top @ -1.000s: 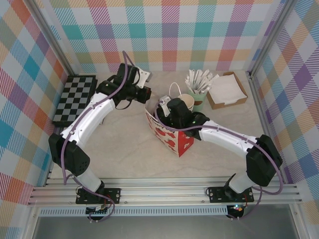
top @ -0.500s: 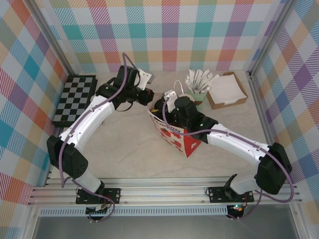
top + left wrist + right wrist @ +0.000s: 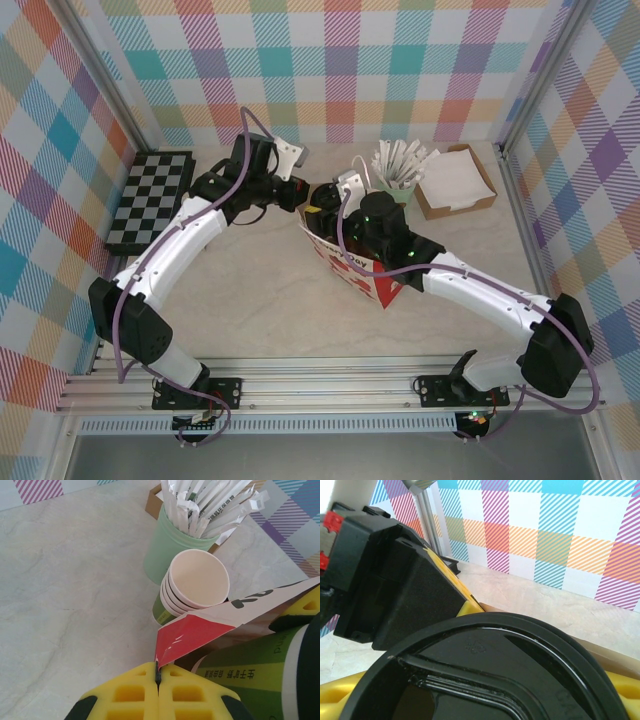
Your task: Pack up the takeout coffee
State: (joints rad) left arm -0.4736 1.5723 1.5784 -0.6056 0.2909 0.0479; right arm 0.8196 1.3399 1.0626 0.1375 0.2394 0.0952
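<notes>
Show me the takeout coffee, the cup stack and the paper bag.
takeout coffee (image 3: 485, 680): right wrist view, black lid.
cup stack (image 3: 197, 577): left wrist view, inside the top cup.
paper bag (image 3: 187, 635): left wrist view, red flap.

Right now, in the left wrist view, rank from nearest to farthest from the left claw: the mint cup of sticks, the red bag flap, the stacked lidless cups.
1. red bag flap, pinched in the left claw.
2. stacked lidless cups, just beyond the flap.
3. mint cup of sticks, behind the stack.
</notes>
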